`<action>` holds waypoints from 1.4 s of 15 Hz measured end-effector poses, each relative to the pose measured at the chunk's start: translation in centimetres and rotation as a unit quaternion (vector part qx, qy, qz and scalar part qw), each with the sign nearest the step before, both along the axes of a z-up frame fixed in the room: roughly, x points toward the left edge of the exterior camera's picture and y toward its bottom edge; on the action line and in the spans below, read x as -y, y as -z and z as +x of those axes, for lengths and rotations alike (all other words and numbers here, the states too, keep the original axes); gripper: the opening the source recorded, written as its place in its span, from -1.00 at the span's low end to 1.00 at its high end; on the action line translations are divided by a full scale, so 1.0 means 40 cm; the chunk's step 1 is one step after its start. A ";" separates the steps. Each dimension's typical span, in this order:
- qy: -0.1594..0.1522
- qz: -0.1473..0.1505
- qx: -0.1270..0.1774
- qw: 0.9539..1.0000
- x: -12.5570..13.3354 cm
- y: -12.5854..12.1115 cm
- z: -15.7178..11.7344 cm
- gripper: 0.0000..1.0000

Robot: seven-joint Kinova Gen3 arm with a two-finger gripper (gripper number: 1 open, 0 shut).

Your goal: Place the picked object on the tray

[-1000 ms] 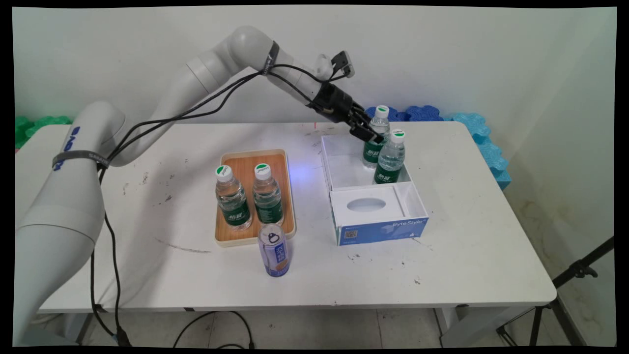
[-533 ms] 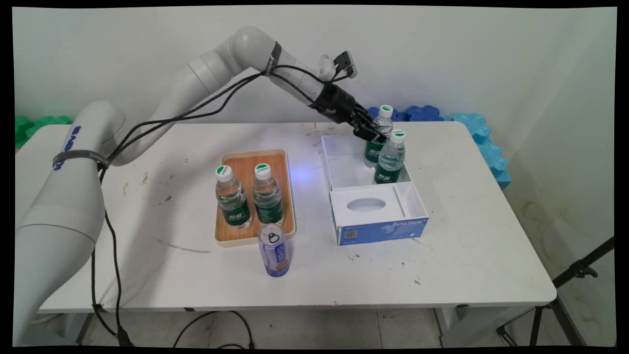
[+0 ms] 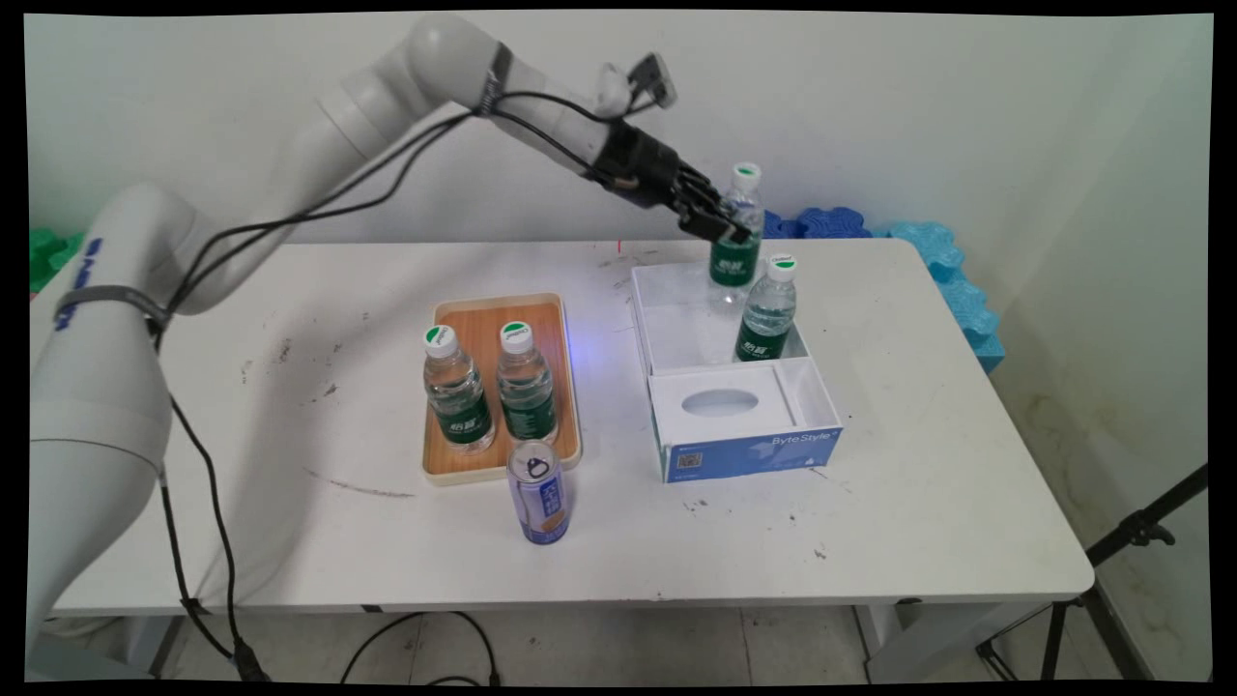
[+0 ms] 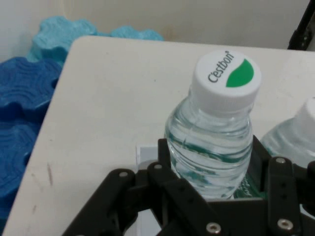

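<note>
My black gripper [image 3: 727, 228] is shut on a clear water bottle [image 3: 738, 229] with a green label and a white cap, holding it in the air above the far end of the open white box [image 3: 720, 382]. In the hand view that bottle [image 4: 216, 140] stands between my fingers [image 4: 170, 157], cap up. A second bottle [image 3: 769, 308] of the same kind stands inside the box, just below and to the right of the held one; its edge [image 4: 295, 137] shows at the hand view's right.
A wooden tray [image 3: 488, 324] left of the box carries two more water bottles [image 3: 457, 390] [image 3: 526, 383]. A blue drink can [image 3: 538, 491] stands in front of the tray. Blue foam pieces [image 3: 908, 242] lie beyond the table's far right edge.
The gripper has risen with the bottle, lifting it out of the box and slightly left. The other bottle in the box stayed where it was.
</note>
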State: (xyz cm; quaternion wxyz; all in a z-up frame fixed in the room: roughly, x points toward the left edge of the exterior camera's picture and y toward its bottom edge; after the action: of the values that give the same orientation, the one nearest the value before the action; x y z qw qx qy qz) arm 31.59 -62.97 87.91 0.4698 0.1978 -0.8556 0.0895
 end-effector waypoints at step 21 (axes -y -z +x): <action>-0.033 0.011 0.039 0.999 -0.396 -0.033 0.543 -1.00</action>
State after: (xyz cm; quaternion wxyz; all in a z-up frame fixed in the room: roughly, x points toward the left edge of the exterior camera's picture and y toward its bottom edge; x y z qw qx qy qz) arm 53.30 -47.12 89.22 0.4309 0.2274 -0.8672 0.1033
